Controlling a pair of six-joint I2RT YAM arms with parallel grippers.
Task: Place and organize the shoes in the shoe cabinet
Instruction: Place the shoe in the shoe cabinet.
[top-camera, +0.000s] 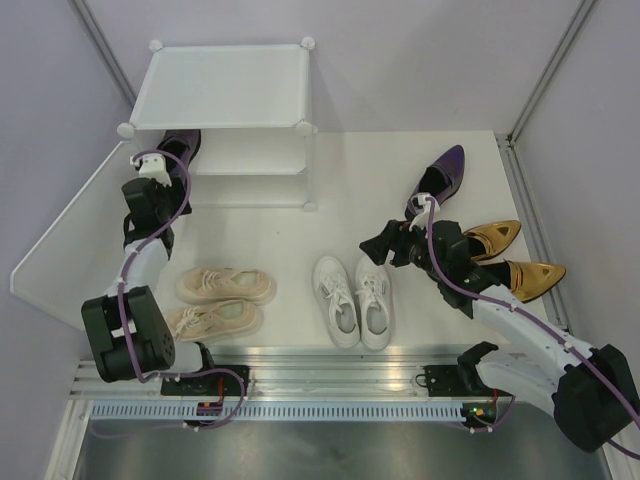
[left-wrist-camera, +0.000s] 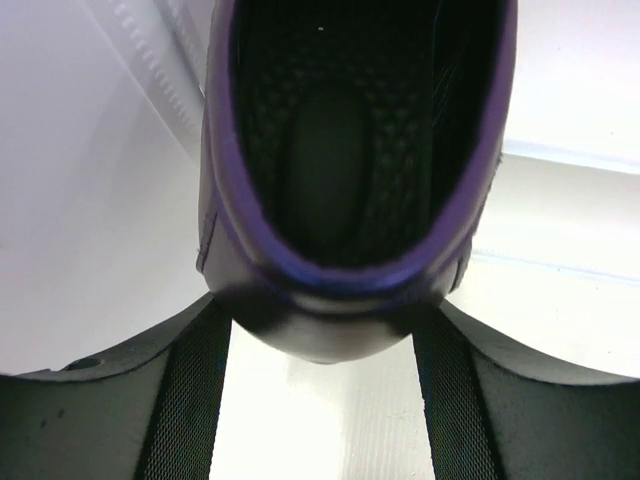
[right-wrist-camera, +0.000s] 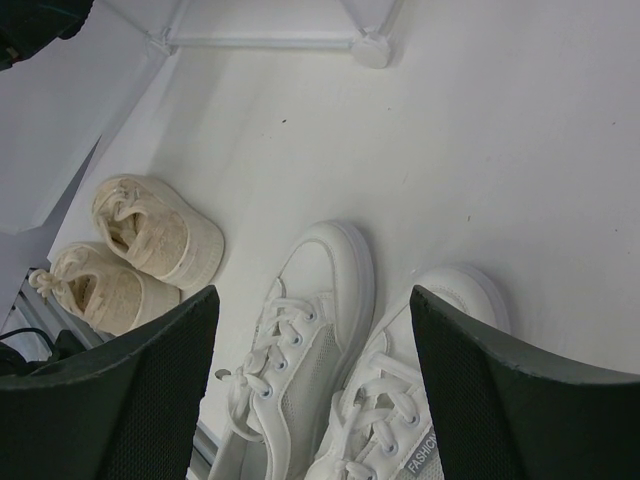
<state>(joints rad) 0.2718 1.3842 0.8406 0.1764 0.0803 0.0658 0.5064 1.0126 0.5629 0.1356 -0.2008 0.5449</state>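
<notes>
While the left pincer (top-camera: 164, 159) straddles a purple loafer (top-camera: 182, 146) at the mouth of the shoe cabinet (top-camera: 225, 85), grip unclear, and the right pincer (right-wrist-camera: 312, 298) gapes empty well right of it, stowing looks underway, needing a deeper push.

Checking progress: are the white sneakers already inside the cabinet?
No, both white sneakers sit on the open table, well outside the shoe cabinet.

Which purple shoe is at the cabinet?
The left purple shoe, heel inside the left gripper at the cabinet's left front; the other lies right, by the gold heels.
</notes>
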